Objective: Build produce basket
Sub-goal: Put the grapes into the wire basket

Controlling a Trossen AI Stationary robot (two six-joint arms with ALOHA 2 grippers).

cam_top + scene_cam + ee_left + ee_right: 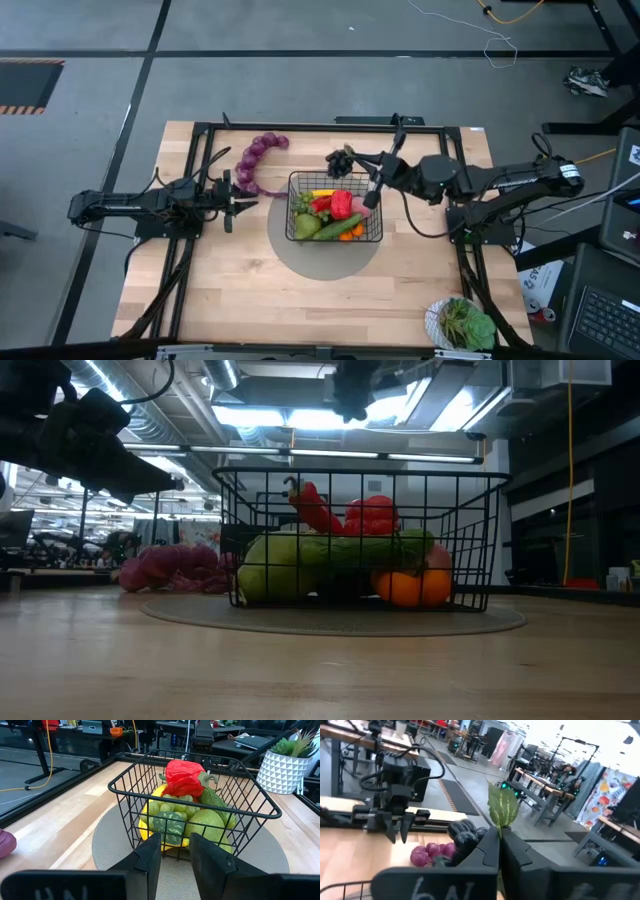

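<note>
The black wire basket stands on a round grey mat at mid-table. It holds a red pepper, green grapes, a pear, a cucumber and oranges. A purple onion string lies on the table at the basket's far left. My right gripper is raised by the basket's far edge, shut on a bunch of dark grapes. My left gripper waits left of the basket, pointing level at it, fingers apart with nothing between them. My right gripper pinches the green leaf at the top of the dark grape bunch between its two shut fingers. The fingers point level toward the table's left. The leaf sticks up past the fingertips. The dark grapes hang beside and below the fingers, lifted clear of table and basket.
A leafy plant in a white bowl stands at the near right corner. Black frame rails run along the table's far edge and both sides. Bare wood lies between the basket and the near edge.
</note>
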